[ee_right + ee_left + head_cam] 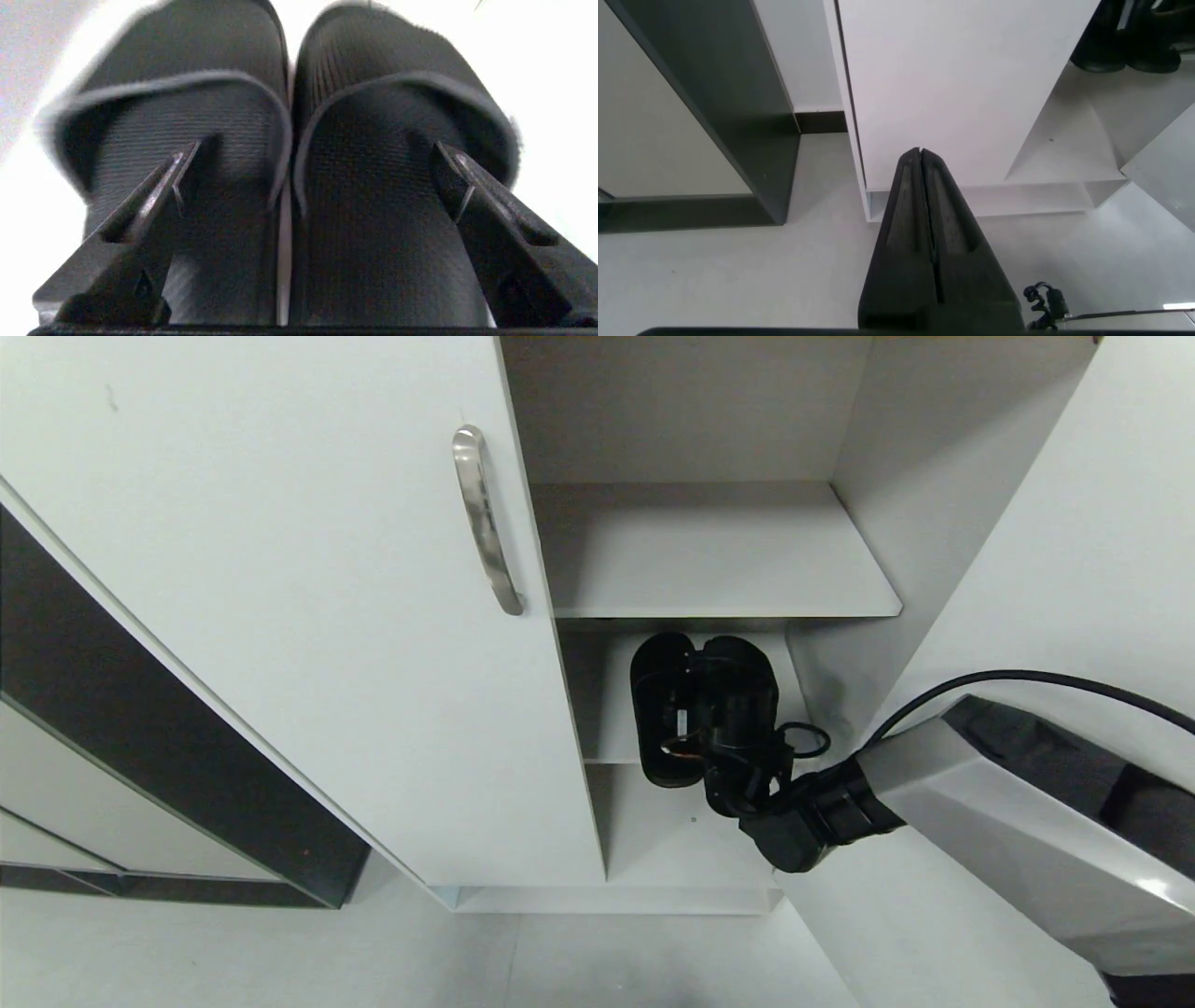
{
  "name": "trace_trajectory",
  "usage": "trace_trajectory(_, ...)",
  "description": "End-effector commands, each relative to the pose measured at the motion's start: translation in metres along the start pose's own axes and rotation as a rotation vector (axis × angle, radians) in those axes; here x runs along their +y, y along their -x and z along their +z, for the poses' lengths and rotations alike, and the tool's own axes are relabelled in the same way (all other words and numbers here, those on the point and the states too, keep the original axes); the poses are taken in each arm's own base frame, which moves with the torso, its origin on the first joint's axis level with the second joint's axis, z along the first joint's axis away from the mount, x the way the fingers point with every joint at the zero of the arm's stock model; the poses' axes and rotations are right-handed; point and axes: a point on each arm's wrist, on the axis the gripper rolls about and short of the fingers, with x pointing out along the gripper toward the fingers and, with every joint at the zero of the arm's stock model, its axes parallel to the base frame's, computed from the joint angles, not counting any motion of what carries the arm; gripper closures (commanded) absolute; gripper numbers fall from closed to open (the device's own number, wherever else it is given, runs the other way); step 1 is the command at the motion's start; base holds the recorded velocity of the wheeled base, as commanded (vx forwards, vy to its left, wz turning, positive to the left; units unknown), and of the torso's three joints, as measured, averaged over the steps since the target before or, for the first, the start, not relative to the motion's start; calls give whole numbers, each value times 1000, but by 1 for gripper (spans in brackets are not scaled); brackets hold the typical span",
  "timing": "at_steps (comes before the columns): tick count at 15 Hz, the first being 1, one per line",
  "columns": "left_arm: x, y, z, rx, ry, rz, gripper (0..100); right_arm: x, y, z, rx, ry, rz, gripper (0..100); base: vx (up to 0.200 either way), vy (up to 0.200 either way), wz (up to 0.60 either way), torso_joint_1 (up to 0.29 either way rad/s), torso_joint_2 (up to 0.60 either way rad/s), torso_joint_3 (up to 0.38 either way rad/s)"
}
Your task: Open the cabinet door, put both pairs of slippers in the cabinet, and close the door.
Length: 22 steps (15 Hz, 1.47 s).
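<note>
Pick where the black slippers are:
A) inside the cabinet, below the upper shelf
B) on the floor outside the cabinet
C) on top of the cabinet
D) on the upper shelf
A: the head view shows the black slippers in the open compartment, under the bare upper shelf.

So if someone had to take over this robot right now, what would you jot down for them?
Right pincer: open, one finger over each of the black slippers, inside the cabinet.
Left pincer: shut, holding nothing, above the floor in front of the cabinet.
Things: one pair of slippers side by side on the middle shelf; right door open, left door shut.
Done: door opened, one pair in.
Left: draw the right arm out, put in the other pair, close the door.
</note>
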Motion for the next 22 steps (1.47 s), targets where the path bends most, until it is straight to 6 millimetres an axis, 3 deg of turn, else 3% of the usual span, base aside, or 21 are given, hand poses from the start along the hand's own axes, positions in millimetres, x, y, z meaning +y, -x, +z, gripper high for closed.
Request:
trace_trajectory(1,0,0,0,1,-2,0,100,-10,54,26,-10,-7,59,0,0,0,0,0,0,0)
trace_trajectory(5,0,0,0,1,-2,0,100,-30,128,22,10,12,163,0,0,0,0,0,0,0)
trace_trajectory(7,0,0,0,1,0,0,100,-34,141,19,4,1,185,0,0,0,0,0,0,0)
trace_trajectory(9,0,0,0,1,0,0,100,-33,142,16,-2,-6,188,0,0,0,0,0,0,0)
trace_trajectory(20,0,0,0,1,0,-1,100,-33,142,6,19,16,191,0,-200,0,0,3,3,3)
trace_trajectory(22,0,0,0,1,0,-1,100,-33,142,6,19,16,194,0,0,0,0,0,0,0)
